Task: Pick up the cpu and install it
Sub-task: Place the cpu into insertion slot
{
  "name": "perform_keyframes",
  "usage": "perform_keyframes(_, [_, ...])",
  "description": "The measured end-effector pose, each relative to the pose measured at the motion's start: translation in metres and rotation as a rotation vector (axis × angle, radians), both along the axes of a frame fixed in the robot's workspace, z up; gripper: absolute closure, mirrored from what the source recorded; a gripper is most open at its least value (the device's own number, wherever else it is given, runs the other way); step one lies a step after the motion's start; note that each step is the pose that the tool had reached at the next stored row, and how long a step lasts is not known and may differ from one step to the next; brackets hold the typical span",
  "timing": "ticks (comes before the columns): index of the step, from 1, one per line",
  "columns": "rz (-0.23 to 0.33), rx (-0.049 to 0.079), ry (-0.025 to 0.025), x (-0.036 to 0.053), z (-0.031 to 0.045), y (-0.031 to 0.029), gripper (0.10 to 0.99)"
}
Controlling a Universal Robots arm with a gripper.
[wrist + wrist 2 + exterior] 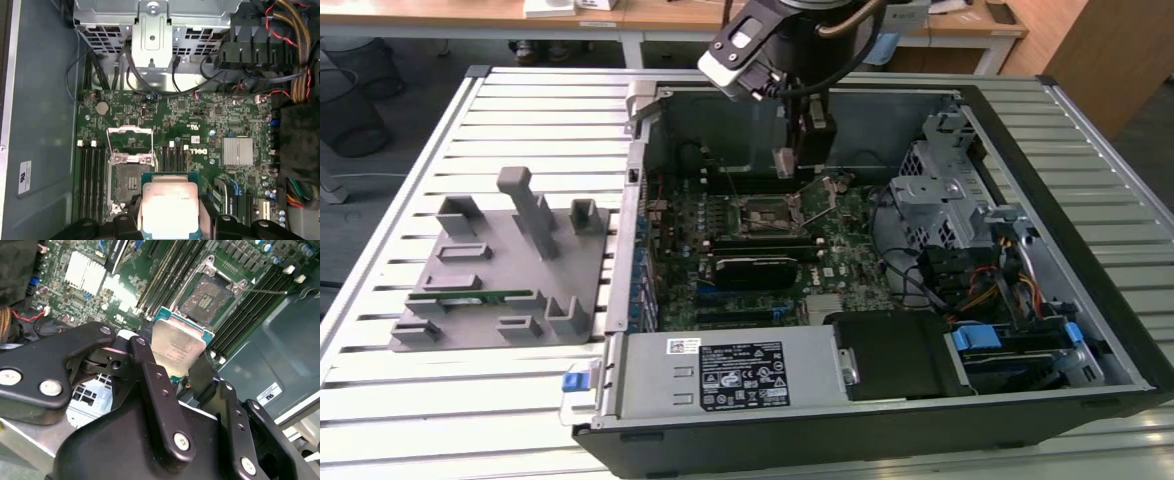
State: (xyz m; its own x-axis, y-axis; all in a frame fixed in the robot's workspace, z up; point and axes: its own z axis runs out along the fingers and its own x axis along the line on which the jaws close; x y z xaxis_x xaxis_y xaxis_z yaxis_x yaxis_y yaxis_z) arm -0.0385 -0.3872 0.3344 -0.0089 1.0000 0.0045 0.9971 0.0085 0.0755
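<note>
Near the open socket [207, 295], the cpu [180, 347] is pinched edgewise between the fingers [150, 375] of the gripper [175, 365], presumably sparing its contacts.

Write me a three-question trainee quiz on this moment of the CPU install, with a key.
1. True or false: the gripper is shut on the cpu, holding it clear of the board.
2. Pick one. The socket is: A) empty, with its frame lifted open; B) already holding a chip; C) covered by a heatsink.
3. Fill in: in the exterior view, the grey fixture lies on the exterior view's ____ of the computer case.
Key: 1 true; 2 A; 3 left.
</note>
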Motion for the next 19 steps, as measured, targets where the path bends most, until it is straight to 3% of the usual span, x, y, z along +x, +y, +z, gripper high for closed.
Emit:
perform_keyframes(4, [0.0, 0.0, 0.0218, 0.0, -0.0026, 0.0027, 0.549])
perform_keyframes(6, [0.0, 0.001, 0.028, 0.0, -0.0046, 0.0033, 0.549])
perform_keyframes(19, [0.0, 0.0, 0.0333, -0.0001, -0.0218, 0.0054, 0.549])
